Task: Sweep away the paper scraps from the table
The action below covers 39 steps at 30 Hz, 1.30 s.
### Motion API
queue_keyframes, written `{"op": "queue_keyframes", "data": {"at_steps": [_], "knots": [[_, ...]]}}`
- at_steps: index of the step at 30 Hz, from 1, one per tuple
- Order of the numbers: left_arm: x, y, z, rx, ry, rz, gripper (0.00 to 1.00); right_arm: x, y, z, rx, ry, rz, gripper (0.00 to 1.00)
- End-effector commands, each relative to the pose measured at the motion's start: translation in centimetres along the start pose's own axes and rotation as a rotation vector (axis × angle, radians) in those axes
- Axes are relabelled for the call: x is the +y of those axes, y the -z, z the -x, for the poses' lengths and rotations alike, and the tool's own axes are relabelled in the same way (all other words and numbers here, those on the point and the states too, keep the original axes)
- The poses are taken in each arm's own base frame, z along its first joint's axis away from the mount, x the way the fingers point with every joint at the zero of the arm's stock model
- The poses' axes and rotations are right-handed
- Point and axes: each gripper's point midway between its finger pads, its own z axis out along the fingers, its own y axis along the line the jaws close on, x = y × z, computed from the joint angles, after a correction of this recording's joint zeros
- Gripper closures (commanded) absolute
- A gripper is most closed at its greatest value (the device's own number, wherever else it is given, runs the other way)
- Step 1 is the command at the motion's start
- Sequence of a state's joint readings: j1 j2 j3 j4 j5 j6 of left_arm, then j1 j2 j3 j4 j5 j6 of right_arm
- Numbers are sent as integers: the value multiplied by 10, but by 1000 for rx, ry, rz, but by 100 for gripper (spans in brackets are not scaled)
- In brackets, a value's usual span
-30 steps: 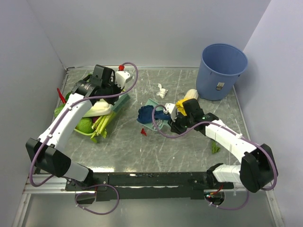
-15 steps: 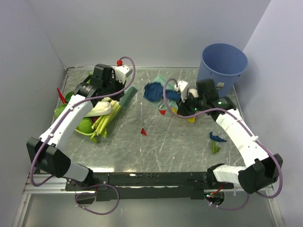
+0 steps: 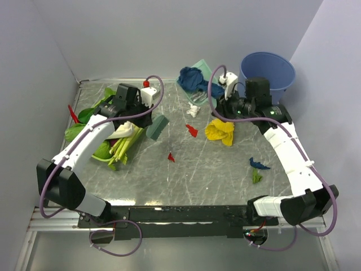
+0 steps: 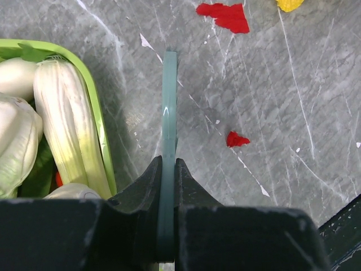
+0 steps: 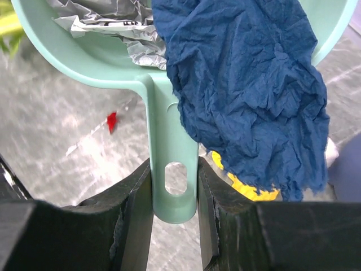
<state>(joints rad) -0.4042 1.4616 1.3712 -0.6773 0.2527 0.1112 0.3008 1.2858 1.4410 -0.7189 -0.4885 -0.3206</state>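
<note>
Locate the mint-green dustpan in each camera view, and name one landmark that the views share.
Top external: the dustpan is at the far edge, just left of the blue bucket, with dark blue paper on it.
Left wrist: not in it.
Right wrist: it fills the top, its handle clamped in the right gripper.
Shared landmark: the yellow frilly vegetable.

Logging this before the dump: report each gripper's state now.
Left gripper: closed on the flat green sweeper.
Right gripper: closed on the dustpan handle.
</note>
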Motion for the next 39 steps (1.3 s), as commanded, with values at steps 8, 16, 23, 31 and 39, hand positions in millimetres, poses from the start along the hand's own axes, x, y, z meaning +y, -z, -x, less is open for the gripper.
{"op": "queue_keyframes", "data": {"at_steps": [8, 16, 23, 31, 39], "knots": [[-6, -2, 27, -78, -41, -50, 99, -72, 43, 48, -112, -137, -248, 100], [-9, 1, 30, -90, -35, -66, 99, -156, 77, 54, -127, -235, -547, 100], [-14, 4, 30, -100, -27, -84, 99, -225, 114, 25, -53, -304, -804, 100], [-20, -3, 23, -76, -10, -124, 99, -286, 152, -1, 92, -307, -1022, 100], [-19, -5, 23, -77, -2, -118, 99, -302, 161, -27, 223, -257, -1088, 100]]}}
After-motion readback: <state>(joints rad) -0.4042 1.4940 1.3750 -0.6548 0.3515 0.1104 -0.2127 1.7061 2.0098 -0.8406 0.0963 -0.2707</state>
